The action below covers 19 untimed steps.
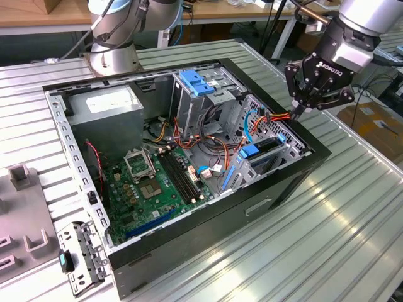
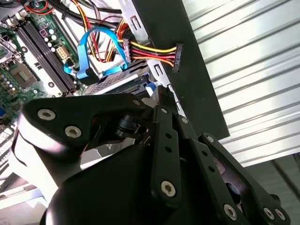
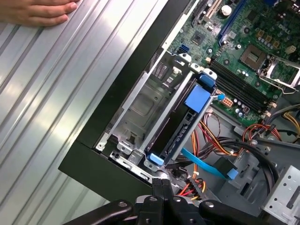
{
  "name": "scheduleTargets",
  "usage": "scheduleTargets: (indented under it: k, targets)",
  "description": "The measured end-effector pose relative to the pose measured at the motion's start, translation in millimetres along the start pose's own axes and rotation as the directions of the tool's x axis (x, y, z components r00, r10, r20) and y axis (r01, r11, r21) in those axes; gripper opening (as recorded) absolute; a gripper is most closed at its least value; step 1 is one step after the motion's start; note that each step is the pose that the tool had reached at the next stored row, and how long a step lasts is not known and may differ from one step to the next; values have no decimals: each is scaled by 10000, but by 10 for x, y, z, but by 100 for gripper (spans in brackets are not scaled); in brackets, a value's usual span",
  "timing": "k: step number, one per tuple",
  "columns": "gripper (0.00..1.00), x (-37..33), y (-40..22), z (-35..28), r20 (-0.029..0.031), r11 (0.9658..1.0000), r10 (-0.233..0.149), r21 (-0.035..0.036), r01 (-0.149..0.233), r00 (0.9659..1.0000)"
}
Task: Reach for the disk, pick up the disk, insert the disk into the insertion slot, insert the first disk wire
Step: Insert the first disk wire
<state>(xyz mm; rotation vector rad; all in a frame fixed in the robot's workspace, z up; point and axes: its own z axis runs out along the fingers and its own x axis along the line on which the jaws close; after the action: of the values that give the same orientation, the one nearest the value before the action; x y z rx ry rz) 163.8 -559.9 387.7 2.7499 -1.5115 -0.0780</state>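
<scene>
One hand, fingers together on nothing, above the seated disk.

Open computer case sits on the ribbed counter; access is from above. Gripper hangs over the case's rim at the exterior view's right, just above the power connector draped over that rim. Disk fills the insertion slot. Loose coloured wires and a blue ribbon cable crowd the space beside it. Taller drive cage walls off the far side. A person's hand rests on the counter outside the case.
</scene>
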Motion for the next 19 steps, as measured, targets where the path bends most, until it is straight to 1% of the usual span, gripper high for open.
scheduleTargets:
  k: [1,2,6,17,18,19]
  targets:
    - [11,-5,-30,0,0,10000,-41,-3,41,10000]
    - [11,-9,-47,-1,-1,10000,-69,-5,69,10000]
    - [11,-21,-91,-1,-3,9999,-171,-10,171,9999]
    - [11,-22,-93,-2,-3,9998,-181,-10,181,9998]
    - [11,-20,-96,-2,-4,9998,-221,-11,221,9998]
    - [11,-18,-103,-3,-9,9994,-354,-18,354,9994]
